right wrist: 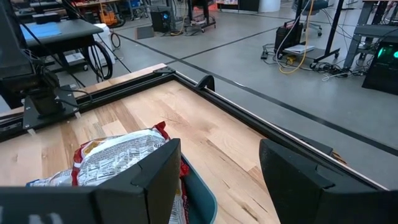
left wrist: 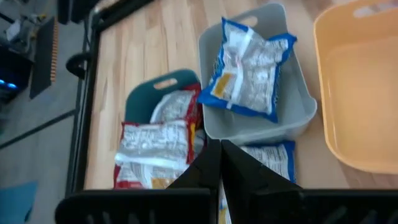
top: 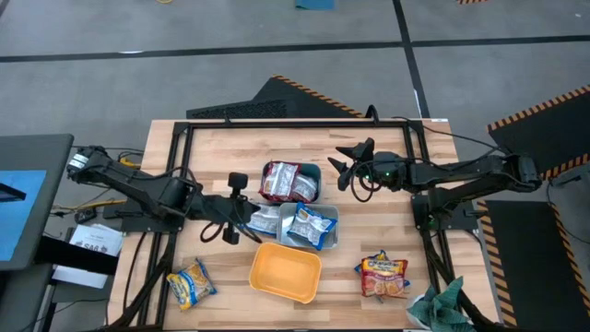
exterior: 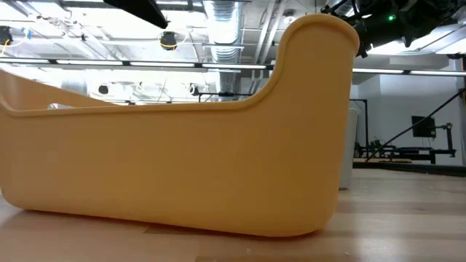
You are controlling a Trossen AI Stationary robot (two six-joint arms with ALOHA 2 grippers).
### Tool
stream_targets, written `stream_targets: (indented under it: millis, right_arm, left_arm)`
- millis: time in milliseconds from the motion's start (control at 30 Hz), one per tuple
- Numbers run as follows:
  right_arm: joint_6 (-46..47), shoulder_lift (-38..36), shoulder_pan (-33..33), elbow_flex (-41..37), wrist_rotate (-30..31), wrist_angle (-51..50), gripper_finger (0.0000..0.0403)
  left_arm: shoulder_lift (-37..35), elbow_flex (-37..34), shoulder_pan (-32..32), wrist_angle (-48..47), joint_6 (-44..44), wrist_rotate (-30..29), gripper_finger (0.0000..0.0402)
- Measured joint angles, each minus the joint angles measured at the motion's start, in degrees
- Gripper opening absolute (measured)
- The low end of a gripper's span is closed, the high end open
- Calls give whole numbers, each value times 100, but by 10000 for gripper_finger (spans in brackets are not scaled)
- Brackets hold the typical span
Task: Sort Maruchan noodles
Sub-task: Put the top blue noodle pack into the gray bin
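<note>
Maruchan noodles [top: 264, 219], a blue-white packet beside the pale-blue tub [top: 310, 226], sits pinched in the left gripper [top: 249, 219]; it may slip. Right gripper [top: 343, 166] hangs spread, empty.

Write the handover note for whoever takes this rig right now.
Left gripper: shut, empty, above a blue packet beside the grey tub.
Right gripper: open, empty, above the table past the teal tub.
Done: red packets in the teal tub; a blue packet in the grey tub.
Left: orange tub empty; yellow packets loose at front left and front right.
</note>
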Motion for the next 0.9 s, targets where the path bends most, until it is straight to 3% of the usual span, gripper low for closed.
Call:
stream_targets:
  millis: [200, 467, 667, 900]
  right_arm:
    - [2, 0, -1, 0, 0, 1, 240]
    - [4, 2, -1, 1, 0, -19, 240]
    - [4, 0, -1, 1, 0, -33, 240]
    - [7, 0, -1, 1, 0, -36, 240]
  left_arm:
    - [-139, -302, 113, -39, -154, 444, 0]
    - [-697, -2311, 607, 2312, -324, 1597, 0]
    - [-740, -3435, 680, 3869, -717, 1732, 0]
    - [-696, -3767, 680, 4246, -1163, 1649, 41]
